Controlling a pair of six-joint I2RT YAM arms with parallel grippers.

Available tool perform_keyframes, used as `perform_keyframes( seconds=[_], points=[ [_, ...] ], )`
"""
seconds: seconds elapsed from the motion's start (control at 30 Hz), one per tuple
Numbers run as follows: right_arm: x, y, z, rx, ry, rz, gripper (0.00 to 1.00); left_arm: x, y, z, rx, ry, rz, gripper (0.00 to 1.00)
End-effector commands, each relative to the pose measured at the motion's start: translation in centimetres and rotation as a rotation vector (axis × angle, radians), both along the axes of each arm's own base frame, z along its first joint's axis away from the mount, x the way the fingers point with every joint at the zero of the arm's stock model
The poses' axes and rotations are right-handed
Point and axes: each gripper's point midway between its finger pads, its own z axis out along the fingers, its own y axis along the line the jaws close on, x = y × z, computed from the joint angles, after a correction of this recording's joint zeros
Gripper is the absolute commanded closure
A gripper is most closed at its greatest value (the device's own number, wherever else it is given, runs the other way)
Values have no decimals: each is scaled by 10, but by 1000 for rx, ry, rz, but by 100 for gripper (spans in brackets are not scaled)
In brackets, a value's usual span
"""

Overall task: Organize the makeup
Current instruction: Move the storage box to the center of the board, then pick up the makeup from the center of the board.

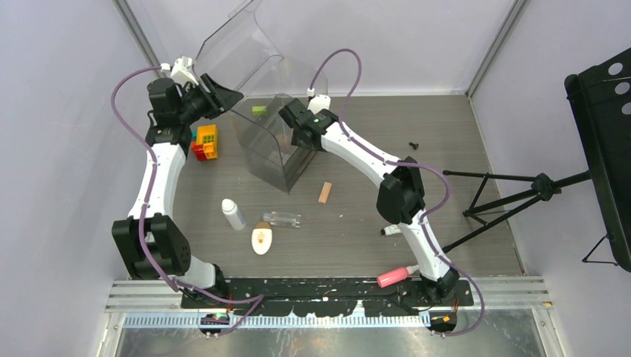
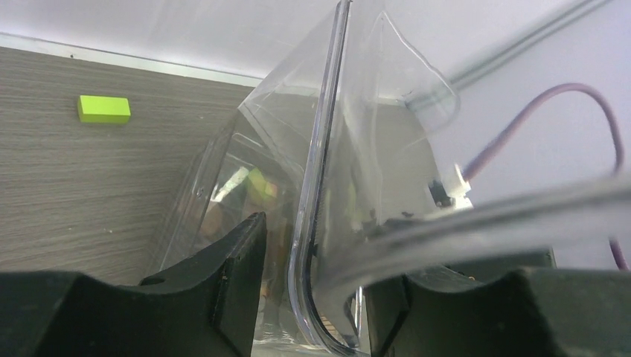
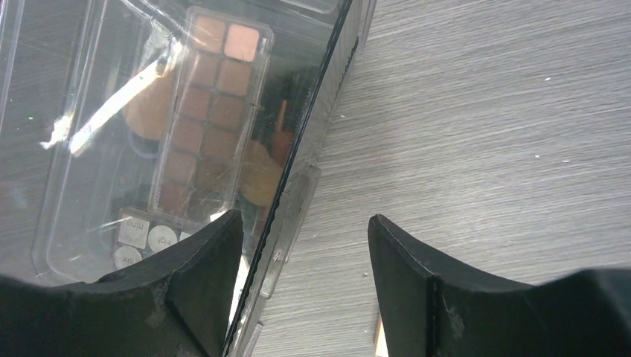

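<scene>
Grey table [image 3: 484,111], left claw [image 2: 320,253] clenched on clear lid [image 2: 331,134], right claw [image 3: 303,219] released, palette [image 3: 212,111] inside case [image 3: 318,111] just beyond it

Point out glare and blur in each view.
Top external: even light, sharp; the clear lid is faint against the wall. Left wrist: the lid reflects heavily, its near edge smeared. Right wrist: a white glare streak crosses the case beside the palette.

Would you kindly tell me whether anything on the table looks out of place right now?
Yes: the pink bottle lies on its side at the near edge by the right arm's base, far from the clear case. Colourful toy bricks beside the case are not makeup.
</scene>
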Motion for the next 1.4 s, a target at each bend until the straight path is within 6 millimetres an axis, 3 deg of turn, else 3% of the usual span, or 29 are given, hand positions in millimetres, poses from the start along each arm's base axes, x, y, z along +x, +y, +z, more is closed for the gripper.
perform_keyframes(
  seconds=[0.0, 0.2, 0.37, 0.53, 0.63, 0.7, 0.87, 1.0, 1.13, 1.23, 1.37],
  points=[
    [-9, -52, 54, -170, -56, -43, 34, 7, 23, -48, 48, 153, 102, 64],
    [-8, -53, 63, -157, -71, -41, 34, 8, 24, -49, 49, 155, 107, 64],
    [2, -23, 80, -18, -109, 33, 34, 7, 23, -49, 47, 157, 102, 64],
    [9, 19, 139, 204, -222, 189, 34, 7, 23, -49, 48, 156, 102, 64],
    [6, 25, 178, 299, -314, 227, 34, 7, 24, -48, 48, 154, 104, 64],
    [-1, 18, 195, 319, -359, 237, 34, 7, 24, -47, 50, 154, 104, 64],
    [-26, -30, 176, 149, -343, 236, 32, 6, 26, -46, 47, 154, 109, 63],
    [-48, -94, 154, 5, -321, 146, 6, 6, 27, -44, 46, 153, 108, 63],
    [-82, -118, 122, -49, -256, 291, 0, 5, 30, -42, 43, 157, 113, 63],
    [-109, -109, 98, -25, -195, 470, 0, 4, 34, -40, 46, 157, 120, 63],
    [-162, -65, 51, 88, -58, 802, 6, 4, 39, -41, 55, 162, 136, 62]
  ],
)
